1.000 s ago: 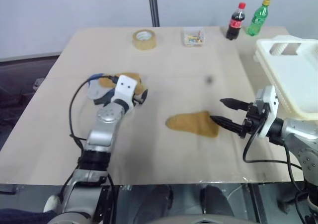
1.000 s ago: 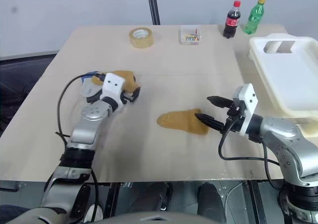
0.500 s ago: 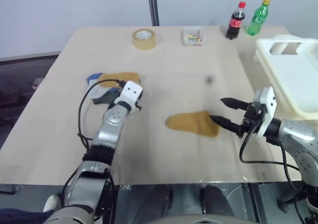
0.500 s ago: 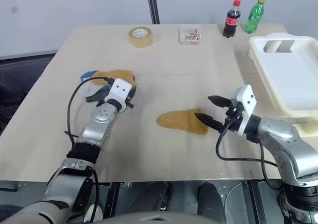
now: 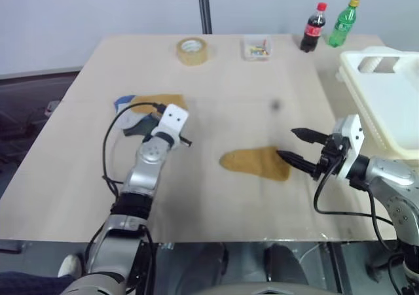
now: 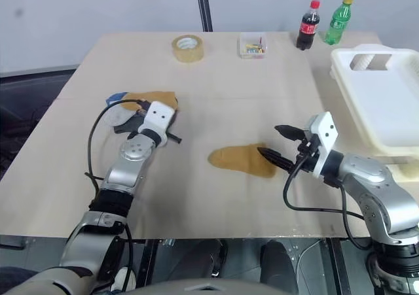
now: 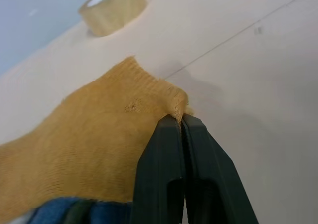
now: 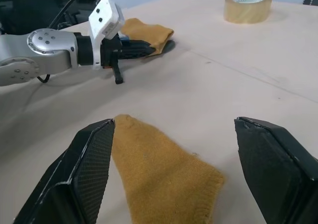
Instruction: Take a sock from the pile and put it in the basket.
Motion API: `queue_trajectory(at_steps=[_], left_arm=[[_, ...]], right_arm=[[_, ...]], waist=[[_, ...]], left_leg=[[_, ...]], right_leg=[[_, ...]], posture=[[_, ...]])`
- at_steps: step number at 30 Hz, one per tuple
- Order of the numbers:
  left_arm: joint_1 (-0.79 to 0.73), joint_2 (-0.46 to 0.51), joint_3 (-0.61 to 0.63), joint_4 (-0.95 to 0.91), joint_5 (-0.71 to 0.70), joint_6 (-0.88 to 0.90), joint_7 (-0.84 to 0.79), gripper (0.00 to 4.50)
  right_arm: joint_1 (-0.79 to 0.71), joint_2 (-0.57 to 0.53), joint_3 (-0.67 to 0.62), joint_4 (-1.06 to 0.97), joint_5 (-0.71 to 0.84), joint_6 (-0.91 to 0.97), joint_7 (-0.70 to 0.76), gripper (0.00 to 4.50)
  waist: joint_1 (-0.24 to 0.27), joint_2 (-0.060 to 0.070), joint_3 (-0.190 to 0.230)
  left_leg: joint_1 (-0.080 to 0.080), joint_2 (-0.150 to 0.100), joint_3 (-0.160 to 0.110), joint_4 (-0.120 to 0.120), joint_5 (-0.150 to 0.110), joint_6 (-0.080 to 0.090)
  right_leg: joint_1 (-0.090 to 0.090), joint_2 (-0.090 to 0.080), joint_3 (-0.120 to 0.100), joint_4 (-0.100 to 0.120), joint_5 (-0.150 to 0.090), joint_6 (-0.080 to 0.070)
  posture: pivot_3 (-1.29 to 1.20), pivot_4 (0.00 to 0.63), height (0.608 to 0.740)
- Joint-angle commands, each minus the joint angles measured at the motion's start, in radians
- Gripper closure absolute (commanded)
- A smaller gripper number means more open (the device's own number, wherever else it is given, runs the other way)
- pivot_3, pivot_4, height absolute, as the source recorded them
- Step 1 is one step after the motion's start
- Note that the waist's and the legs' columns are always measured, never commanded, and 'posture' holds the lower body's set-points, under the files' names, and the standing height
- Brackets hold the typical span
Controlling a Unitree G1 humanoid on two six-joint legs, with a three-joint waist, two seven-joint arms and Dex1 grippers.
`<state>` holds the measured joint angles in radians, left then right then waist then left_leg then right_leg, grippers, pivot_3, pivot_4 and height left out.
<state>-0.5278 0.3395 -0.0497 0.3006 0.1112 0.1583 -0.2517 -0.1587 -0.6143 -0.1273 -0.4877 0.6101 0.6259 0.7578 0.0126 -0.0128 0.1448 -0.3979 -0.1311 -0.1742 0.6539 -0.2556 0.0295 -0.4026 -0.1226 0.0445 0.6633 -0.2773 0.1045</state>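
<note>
On the left half of the table (image 5: 216,210) lies the pile (image 5: 147,108) of socks, a mustard-yellow sock (image 7: 89,134) on top over blue and grey ones; the left gripper (image 7: 181,122) has its fingers pressed together on the edge of that yellow sock; a second mustard sock (image 5: 256,164) lies flat near the table's middle, apart from the pile; the right gripper (image 5: 294,148), fingers spread wide, hovers at its right end; the basket (image 5: 386,99) sits at the right edge; a tape roll (image 5: 192,50), a small clear box (image 5: 256,47) and two bottles (image 5: 327,25) stand along the far side.
</note>
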Motion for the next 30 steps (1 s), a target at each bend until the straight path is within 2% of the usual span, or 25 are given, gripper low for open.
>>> queue_trajectory(at_steps=[1,5,8,14,18,21,24,27,30], left_arm=[[-0.036,-0.052,-0.026,-0.112,-0.022,0.105,-0.020,4.43],[-0.092,-0.152,-0.077,-0.084,-0.029,0.176,-0.034,4.43],[-0.155,-0.253,-0.118,0.003,-0.061,0.198,-0.076,4.43],[-0.277,-0.416,-0.103,0.150,-0.121,0.230,-0.072,4.43],[-0.309,-0.475,-0.056,0.209,-0.161,0.256,-0.041,4.43],[-0.299,-0.487,-0.033,0.171,-0.204,0.284,-0.049,3.58],[-0.283,-0.474,-0.049,0.120,-0.212,0.316,-0.070,2.18],[-0.260,-0.443,-0.042,0.028,-0.240,0.377,-0.101,2.18],[-0.266,-0.367,0.008,-0.015,-0.273,0.390,-0.139,2.18]], right_arm=[[-0.016,-0.005,-0.006,-0.010,0.001,-0.023,0.000,0.49],[-0.023,0.004,0.006,-0.011,-0.003,-0.025,-0.008,0.49],[-0.032,0.003,0.012,-0.003,-0.012,-0.034,-0.006,0.49],[-0.040,0.011,0.015,0.000,-0.036,-0.051,-0.034,0.49],[-0.057,0.016,0.018,0.035,-0.084,-0.074,-0.071,0.49],[-0.063,0.017,0.016,0.046,-0.101,-0.074,-0.087,0.49],[-0.068,0.017,0.010,0.052,-0.100,-0.068,-0.093,0.49],[-0.091,0.014,0.010,0.081,-0.108,-0.039,-0.116,0.49],[-0.138,0.031,0.020,0.148,-0.129,0.017,-0.179,0.49]], waist=[[0.000,0.000,0.000],[0.000,0.000,0.000],[0.000,-0.001,0.000],[-0.005,-0.002,0.001],[-0.004,-0.002,0.001],[-0.013,-0.002,0.001],[-0.016,-0.002,0.001],[-0.021,-0.002,0.001],[-0.028,-0.002,0.001]], left_leg=[[0.000,0.000,0.000,0.000,0.000,0.000],[0.000,0.000,0.000,0.000,0.000,0.000],[0.000,0.000,0.000,0.001,0.000,0.000],[-0.001,0.000,0.000,0.001,0.000,0.000],[-0.001,-0.001,0.001,0.001,0.000,0.000],[-0.001,0.000,0.001,0.001,0.000,0.000],[-0.001,0.000,0.001,0.001,0.000,0.000],[-0.001,-0.001,0.001,0.002,0.000,0.000],[-0.001,-0.001,0.001,0.002,0.000,0.000]], right_leg=[[0.000,0.000,0.000,0.000,0.000,0.000],[0.000,0.000,0.000,0.000,0.000,0.000],[0.000,0.000,0.000,0.000,0.000,0.000],[0.000,0.000,0.000,0.000,0.000,0.000],[0.000,0.000,0.000,0.000,0.000,0.000],[-0.001,0.000,0.001,0.001,0.000,0.000],[-0.001,0.000,0.001,0.001,0.000,0.000],[-0.001,0.000,0.001,0.001,0.000,0.000],[-0.002,0.000,0.001,0.002,0.000,0.000]], posture=[[0.00,0.150,0.740],[0.00,0.150,0.740],[0.00,0.150,0.740],[0.00,0.150,0.740],[0.00,0.150,0.740],[0.00,0.150,0.740],[0.00,0.150,0.740],[0.00,0.150,0.740],[0.00,0.150,0.740]])
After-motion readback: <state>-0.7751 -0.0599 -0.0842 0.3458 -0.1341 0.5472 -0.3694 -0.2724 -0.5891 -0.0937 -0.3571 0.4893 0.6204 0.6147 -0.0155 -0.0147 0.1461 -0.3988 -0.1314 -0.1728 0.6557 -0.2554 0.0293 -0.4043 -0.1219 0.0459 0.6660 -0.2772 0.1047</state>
